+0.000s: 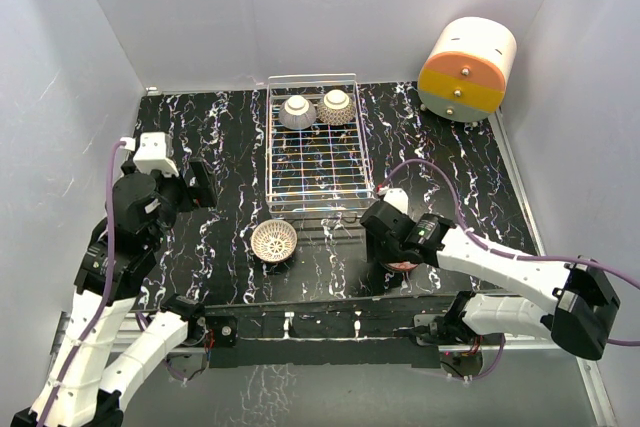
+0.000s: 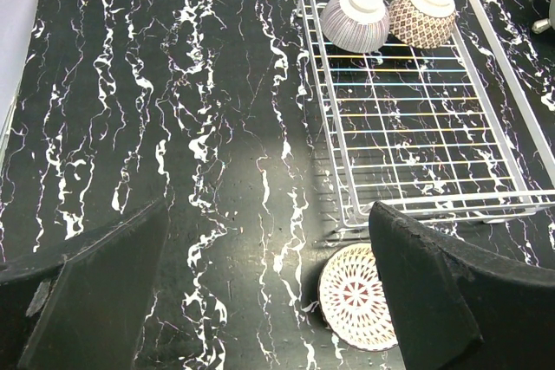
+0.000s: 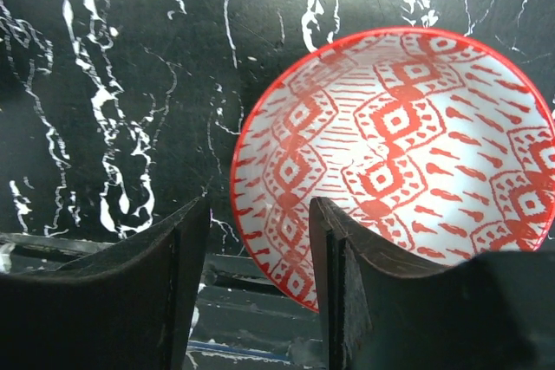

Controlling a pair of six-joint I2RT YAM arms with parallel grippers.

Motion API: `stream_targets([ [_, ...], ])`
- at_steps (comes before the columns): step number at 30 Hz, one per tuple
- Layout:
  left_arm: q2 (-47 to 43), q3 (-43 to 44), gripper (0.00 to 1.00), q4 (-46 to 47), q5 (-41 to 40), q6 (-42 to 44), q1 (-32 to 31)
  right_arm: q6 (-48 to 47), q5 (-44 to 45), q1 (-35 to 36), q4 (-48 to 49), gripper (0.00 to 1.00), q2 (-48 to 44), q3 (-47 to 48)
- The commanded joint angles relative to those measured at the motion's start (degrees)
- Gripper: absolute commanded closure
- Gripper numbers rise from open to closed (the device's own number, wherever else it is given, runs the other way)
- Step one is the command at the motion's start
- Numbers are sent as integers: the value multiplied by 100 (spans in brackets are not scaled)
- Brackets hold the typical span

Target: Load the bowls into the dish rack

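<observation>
The silver wire dish rack (image 1: 283, 147) stands mid-table; it also shows in the left wrist view (image 2: 442, 206). Two bowls lie tipped at its far end, foot rings showing: a striped one (image 1: 297, 112) (image 2: 355, 19) and a lattice-patterned one (image 1: 337, 107) (image 2: 422, 13). A white-lattice bowl (image 1: 274, 241) (image 2: 355, 296) sits upright on the table before the rack. A red-patterned bowl (image 3: 408, 153) (image 1: 403, 265) sits at the front right. My right gripper (image 3: 260, 214) (image 1: 392, 247) is open and straddles its near-left rim, one finger inside, one outside. My left gripper (image 2: 269, 275) (image 1: 197, 190) is open and empty, left of the lattice bowl.
A cream-and-orange cylindrical drawer unit (image 1: 467, 69) stands at the back right corner. Grey walls close in the black marbled table (image 1: 230, 137) on three sides. The arm bases' rail (image 1: 330, 322) runs along the near edge, just in front of the red bowl.
</observation>
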Motion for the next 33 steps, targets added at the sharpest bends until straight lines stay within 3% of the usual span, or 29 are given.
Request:
stream_targets([
  [1,-116,-85,3,-34,-64,16,-19,174,269,22,189,51,-70,-128],
  [13,-157,-176,3,-21,-59,-20,-19,210,410,24,163,67,-134,-219],
  [23,-225,-187,3,-65,-78,-37,-19,266,384,24,243,68,-67,-319],
  [29,-266,-187,3,-108,-113,-32,-19,264,507,27,157,89,-266,-179],
  [33,-304,-204,3,-101,-123,-45,-20,268,646,28,19,91,-351,7],
])
